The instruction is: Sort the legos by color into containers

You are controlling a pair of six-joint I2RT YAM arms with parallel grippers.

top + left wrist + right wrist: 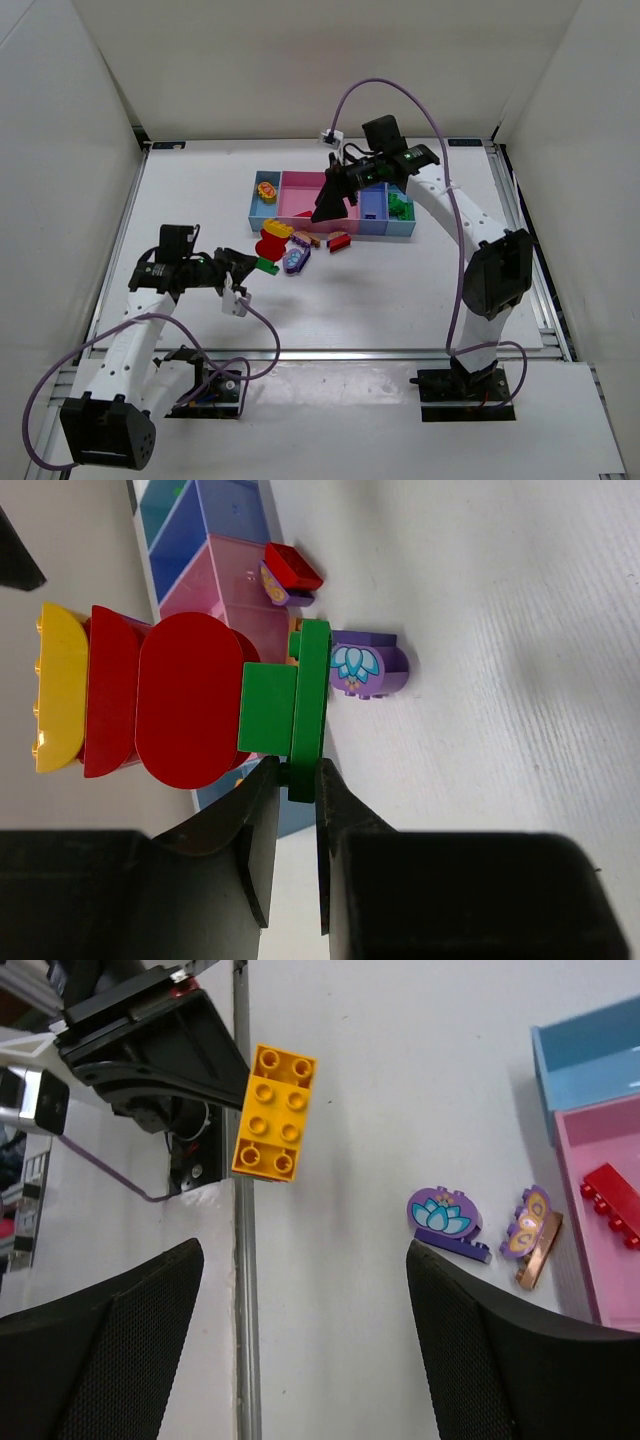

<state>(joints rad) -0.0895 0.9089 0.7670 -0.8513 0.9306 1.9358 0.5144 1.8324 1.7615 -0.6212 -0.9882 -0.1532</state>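
My left gripper (297, 775) (247, 268) is shut on the edge of a green lego (310, 710). Two red pieces (190, 712) and a yellow brick (58, 688) are joined to it in a row pointing at the containers (305, 195). The right wrist view shows that yellow brick (275, 1112) stud-side on, in front of the left arm. My right gripper (333, 200) (305, 1340) hangs open over the pink bin (580, 1150) with nothing between its fingers. A purple flower lego (443, 1215) (368, 665), a purple-orange piece (530, 1235) and a small red lego (338, 241) lie before the bins.
The pink bin holds a red brick (612, 1203). The left light-blue bin (267, 192) has a yellow-orange piece, and the right end bin (400, 207) has green ones. White walls ring the table, and a metal rail (243, 1290) runs along its near edge.
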